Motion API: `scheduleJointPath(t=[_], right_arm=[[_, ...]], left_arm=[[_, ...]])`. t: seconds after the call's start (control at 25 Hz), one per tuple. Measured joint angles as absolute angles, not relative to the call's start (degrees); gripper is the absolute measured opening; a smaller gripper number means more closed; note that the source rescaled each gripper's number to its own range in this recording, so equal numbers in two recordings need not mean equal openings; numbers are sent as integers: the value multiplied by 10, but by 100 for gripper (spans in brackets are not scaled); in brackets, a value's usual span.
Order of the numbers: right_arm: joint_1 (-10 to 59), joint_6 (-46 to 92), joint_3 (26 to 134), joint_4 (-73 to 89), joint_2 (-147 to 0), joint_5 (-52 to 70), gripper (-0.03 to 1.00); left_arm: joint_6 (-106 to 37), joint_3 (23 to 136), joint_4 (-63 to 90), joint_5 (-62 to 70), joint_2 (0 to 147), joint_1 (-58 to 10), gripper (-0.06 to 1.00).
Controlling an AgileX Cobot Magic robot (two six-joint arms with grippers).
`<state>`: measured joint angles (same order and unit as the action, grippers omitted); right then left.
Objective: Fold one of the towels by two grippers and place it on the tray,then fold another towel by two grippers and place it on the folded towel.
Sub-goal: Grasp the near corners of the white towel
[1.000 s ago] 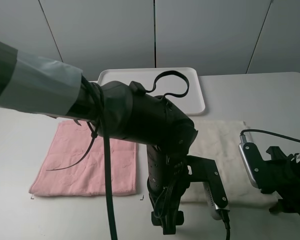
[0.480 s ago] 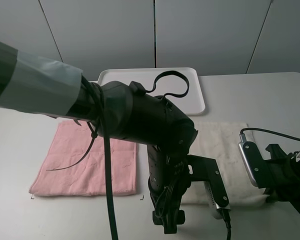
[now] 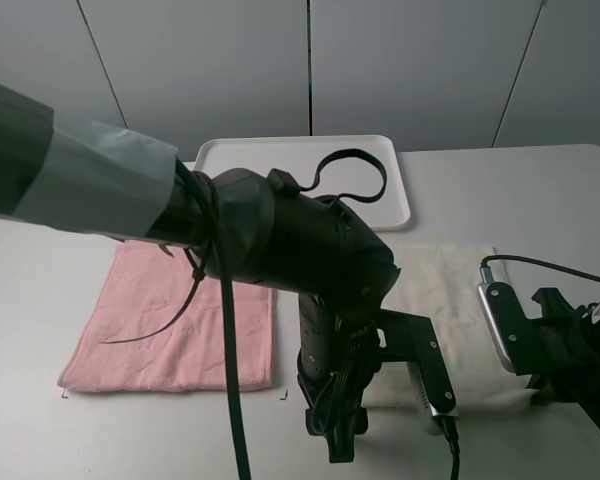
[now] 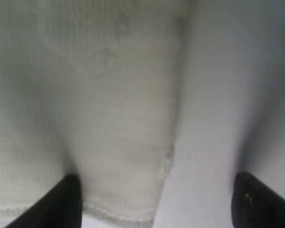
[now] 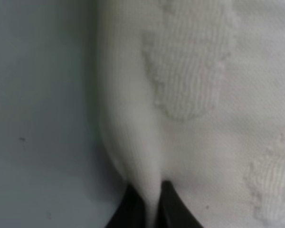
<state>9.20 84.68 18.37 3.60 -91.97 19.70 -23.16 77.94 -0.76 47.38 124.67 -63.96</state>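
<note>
A white table point(image 3: 540, 190) is set before a grey panelled wall point(image 3: 410, 70). At the table's near edge the right claw point(image 5: 151, 205) is seen clamped on the cream towel point(image 5: 204, 95), with a ridge of cloth at the towel's border pinched up between the dark tips. These tips were apart a second ago and have since been brought together, so the right-hand hold is judged to be made. The left claw point(image 4: 161, 209) is held with its jaws apart, astride the towel's opposite border, one finger point(image 4: 61, 204) over cloth and the other over bare table. Nothing is gripped there yet, and whether the tips touch the surface cannot be told. In the high view the left arm has shifted only slightly. The rest of the cream towel is laid flat, just in front of the tray point(image 3: 250, 158), whose visible part carries no towel. The pink towel point(image 3: 180, 320) lies flat beside the cream one, to the left in the high view, untouched. The first fold is thus judged to be about to begin. The left closure is wanted before both corners are lifted together, since a one-sided lift would probably drag the cloth askew.
</note>
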Motion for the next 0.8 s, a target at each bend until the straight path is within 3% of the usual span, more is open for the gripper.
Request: scheduleJointPath(t=[0.8], right_arm=[[92, 845, 184, 36, -920, 197, 2]], left_arm=[[-210, 779, -28, 455, 1248, -640, 81]])
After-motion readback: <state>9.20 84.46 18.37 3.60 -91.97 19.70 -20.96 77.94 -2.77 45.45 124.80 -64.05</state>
